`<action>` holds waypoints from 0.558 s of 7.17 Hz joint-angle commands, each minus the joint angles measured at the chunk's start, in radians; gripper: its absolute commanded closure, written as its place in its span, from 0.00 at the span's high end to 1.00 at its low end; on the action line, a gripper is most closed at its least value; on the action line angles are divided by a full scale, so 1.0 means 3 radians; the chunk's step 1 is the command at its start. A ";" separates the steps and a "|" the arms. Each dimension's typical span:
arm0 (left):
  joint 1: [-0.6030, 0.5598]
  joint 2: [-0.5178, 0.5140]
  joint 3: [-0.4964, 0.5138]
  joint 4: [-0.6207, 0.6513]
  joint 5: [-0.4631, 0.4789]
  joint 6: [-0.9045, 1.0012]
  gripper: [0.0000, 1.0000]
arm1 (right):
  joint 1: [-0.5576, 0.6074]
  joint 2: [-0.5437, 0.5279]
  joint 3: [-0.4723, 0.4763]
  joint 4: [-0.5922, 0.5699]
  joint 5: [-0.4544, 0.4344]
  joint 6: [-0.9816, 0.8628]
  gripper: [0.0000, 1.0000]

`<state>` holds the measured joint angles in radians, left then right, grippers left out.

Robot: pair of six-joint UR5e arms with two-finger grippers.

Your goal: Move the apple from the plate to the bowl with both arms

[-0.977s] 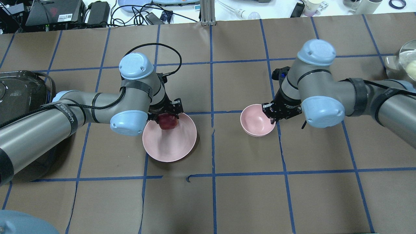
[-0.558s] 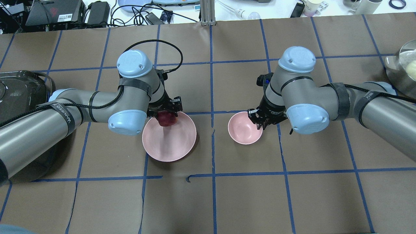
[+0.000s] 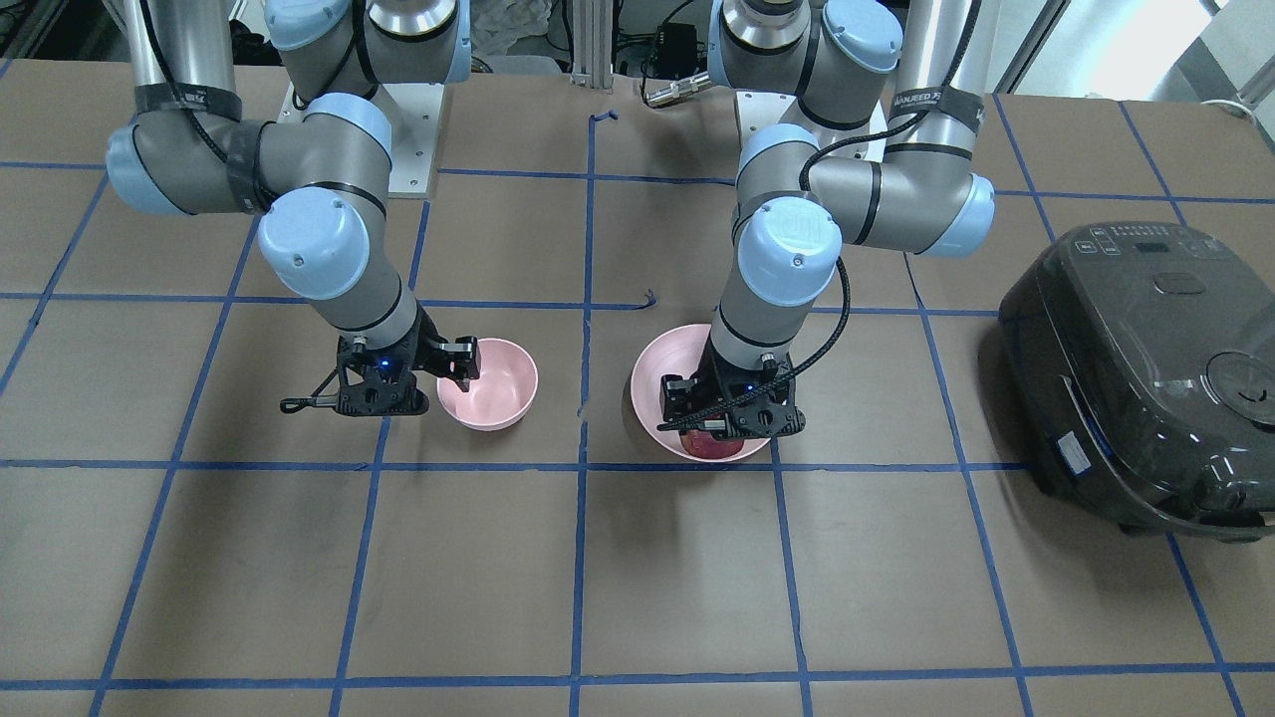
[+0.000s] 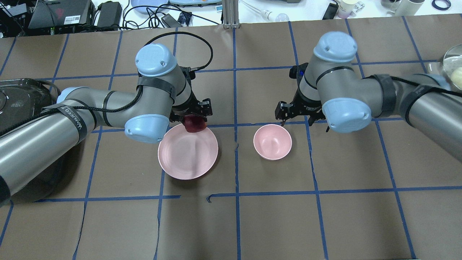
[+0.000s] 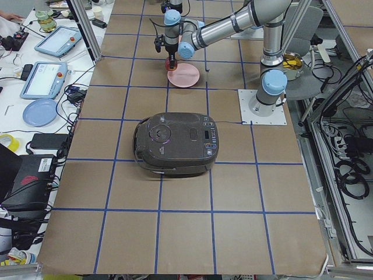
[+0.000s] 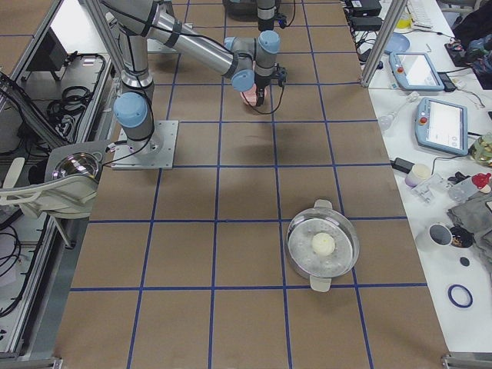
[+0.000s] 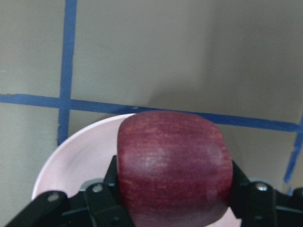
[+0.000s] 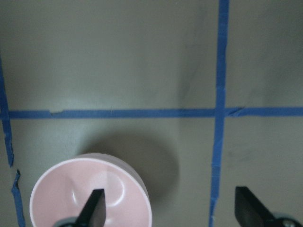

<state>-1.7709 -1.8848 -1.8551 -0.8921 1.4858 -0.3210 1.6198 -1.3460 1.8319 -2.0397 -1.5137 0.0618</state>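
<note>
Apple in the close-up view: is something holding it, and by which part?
The left gripper holds the apple, jaws pressed on its two opposite sides. The right gripper is open and holds nothing.

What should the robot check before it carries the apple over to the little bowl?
1. The apple held in the left gripper: ok, clamped on both sides.
2. The apple off the plate: ok, it looks lifted over the far rim.
3. The bowl upright and empty: ok.
4. The right gripper not holding the bowl: ok, open, just past its far rim.
5. The apple high enough to clear the bowl's rim: cannot tell.
</note>
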 commanded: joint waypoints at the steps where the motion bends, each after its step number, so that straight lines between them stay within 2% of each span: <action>1: -0.0201 -0.0027 0.0185 -0.0038 -0.0333 -0.0431 0.00 | -0.0025 -0.0064 -0.1060 0.1056 -0.0235 -0.0006 1.00; 2: -0.0344 -0.0057 0.0226 -0.0023 -0.0356 -0.0691 0.00 | -0.0025 -0.0110 -0.1429 0.1512 -0.0292 -0.0001 1.00; 3: -0.0502 -0.0103 0.0323 0.0008 -0.0396 -0.0967 0.00 | -0.0010 -0.0216 -0.1575 0.1623 -0.0313 -0.0001 1.00; 4: -0.0550 -0.0139 0.0435 -0.0002 -0.0518 -0.1041 0.00 | -0.0025 -0.0309 -0.1576 0.1619 -0.0313 -0.0001 1.00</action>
<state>-1.9037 -1.9128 -1.7619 -0.8938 1.3653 -0.5778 1.6141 -1.4055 1.3939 -1.5876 -1.6020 0.0612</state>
